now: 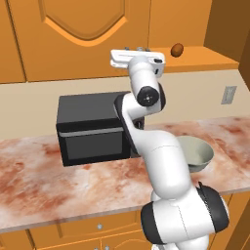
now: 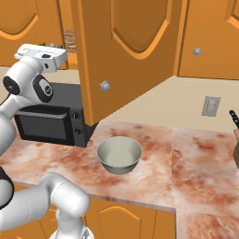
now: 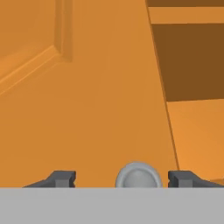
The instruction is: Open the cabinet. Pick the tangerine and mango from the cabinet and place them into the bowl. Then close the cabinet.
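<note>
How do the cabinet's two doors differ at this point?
The closed door sits flush against the cabinet; the open door is swung out over the counter. The closed door's knob lies between the fingertips of the open gripper; the open door's knob has nothing near it. Both are orange wood with an arched raised panel and a round silver knob.

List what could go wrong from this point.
1. The gripper stands open around the closed door's knob, which sits nearer one finger. Closing may glance off it.
2. The open door hangs close by the bowl. The arm could strike it when bringing fruit down.
3. The reddish fruit sits on the shelf close to the hand. A careless sweep could knock it off.
</note>
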Available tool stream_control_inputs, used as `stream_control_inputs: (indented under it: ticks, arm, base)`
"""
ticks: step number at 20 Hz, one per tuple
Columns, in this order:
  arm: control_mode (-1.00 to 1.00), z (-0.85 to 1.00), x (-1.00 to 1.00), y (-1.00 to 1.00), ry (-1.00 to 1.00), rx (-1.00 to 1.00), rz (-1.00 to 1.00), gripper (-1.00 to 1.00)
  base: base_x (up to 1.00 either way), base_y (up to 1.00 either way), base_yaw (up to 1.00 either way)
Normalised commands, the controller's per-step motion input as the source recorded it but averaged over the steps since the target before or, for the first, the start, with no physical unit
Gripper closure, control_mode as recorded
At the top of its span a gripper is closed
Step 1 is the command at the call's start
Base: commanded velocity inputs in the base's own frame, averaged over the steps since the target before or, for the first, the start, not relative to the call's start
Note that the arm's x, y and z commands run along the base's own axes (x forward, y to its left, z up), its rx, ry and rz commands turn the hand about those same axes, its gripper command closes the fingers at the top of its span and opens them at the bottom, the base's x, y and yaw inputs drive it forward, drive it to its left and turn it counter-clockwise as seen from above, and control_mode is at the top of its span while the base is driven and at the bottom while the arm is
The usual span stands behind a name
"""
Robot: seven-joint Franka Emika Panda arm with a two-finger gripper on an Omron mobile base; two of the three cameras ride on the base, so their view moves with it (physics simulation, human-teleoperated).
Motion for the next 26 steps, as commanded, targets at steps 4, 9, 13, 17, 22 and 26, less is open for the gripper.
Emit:
stream_control_inputs:
  ticks: [4, 9, 13, 17, 22, 26]
  arm:
    - [-1.00, -0.04, 0.70, 0.04, 0.00, 0.00, 0.00, 1.00]
    - [-1.00, 0.00, 0.23, 0.02, 0.00, 0.00, 0.00, 1.00]
    - [-1.00, 0.00, 0.00, 0.00, 0.00, 0.00, 0.00, 1.00]
    - [-1.00, 0.00, 0.00, 0.00, 0.00, 0.00, 0.00, 1.00]
    - [-1.00, 0.00, -0.10, 0.00, 0.00, 0.00, 0.00, 1.00]
    - [-1.00, 0.00, -0.40, 0.00, 0.00, 0.00, 0.00, 1.00]
  base:
    - [0.00, 0.00, 0.00]
    - [0.00, 0.00, 0.00]
    - [0.00, 0.00, 0.00]
    - [0.00, 0.00, 0.00]
    - [0.00, 0.00, 0.00]
    - [0.00, 0.00, 0.00]
